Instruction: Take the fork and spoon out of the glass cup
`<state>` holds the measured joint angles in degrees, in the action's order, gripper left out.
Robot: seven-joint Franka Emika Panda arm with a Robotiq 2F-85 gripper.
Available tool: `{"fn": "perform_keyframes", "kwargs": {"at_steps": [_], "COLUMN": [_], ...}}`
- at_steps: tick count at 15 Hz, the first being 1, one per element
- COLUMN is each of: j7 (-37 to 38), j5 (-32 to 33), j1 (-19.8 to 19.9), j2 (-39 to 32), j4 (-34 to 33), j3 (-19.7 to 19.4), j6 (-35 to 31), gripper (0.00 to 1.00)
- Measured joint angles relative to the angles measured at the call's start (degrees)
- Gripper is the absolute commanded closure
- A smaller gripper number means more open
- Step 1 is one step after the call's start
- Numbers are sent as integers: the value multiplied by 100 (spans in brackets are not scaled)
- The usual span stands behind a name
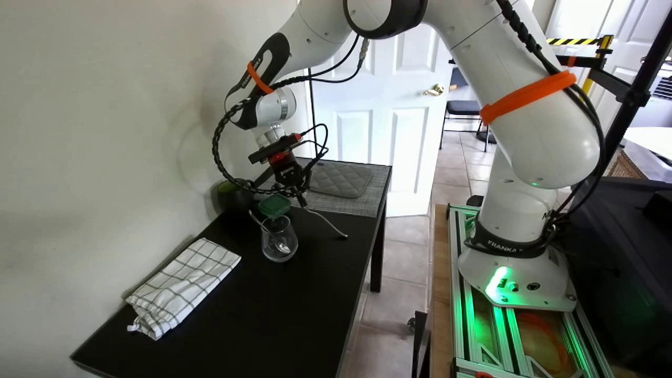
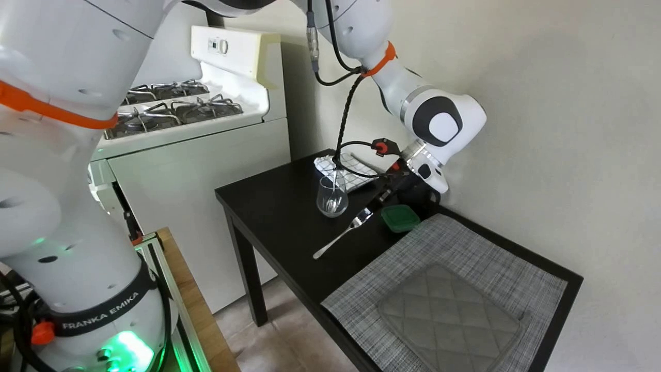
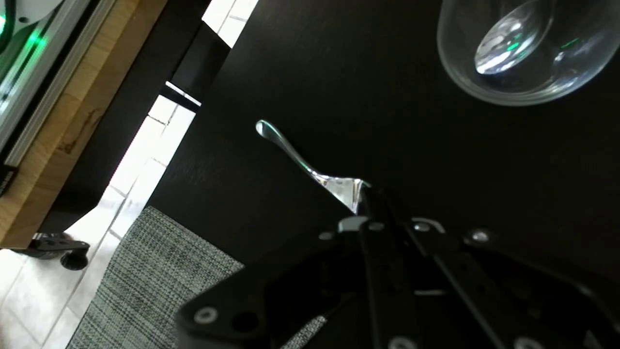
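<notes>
Over desk (image 2: 279,206), jaws gripped fork (image 2: 356,223) at tined end; handle, toward ten o'clock in wrist view, left free presumably for laying down. Between one and two o'clock, spoon (image 3: 511,41) leaned bowl-down in glass cup (image 3: 557,80), propped, to my eye, by rim.

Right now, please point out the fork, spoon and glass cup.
Fork (image 3: 339,188): in the wrist view, on its head.
Spoon (image 3: 508,41): in the wrist view, on its bowl.
Glass cup (image 2: 324,200): in an exterior view, on its wall.
</notes>
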<state>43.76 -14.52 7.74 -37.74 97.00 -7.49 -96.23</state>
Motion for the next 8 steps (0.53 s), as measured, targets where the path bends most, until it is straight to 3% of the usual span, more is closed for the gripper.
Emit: {"fn": "perform_keyframes", "kwargs": {"at_steps": [8], "j7": [-976], "j5": [-839], "j1": [208], "j2": [-113], "j4": [-179], "j3": [40], "j6": [152], "gripper": [99]}}
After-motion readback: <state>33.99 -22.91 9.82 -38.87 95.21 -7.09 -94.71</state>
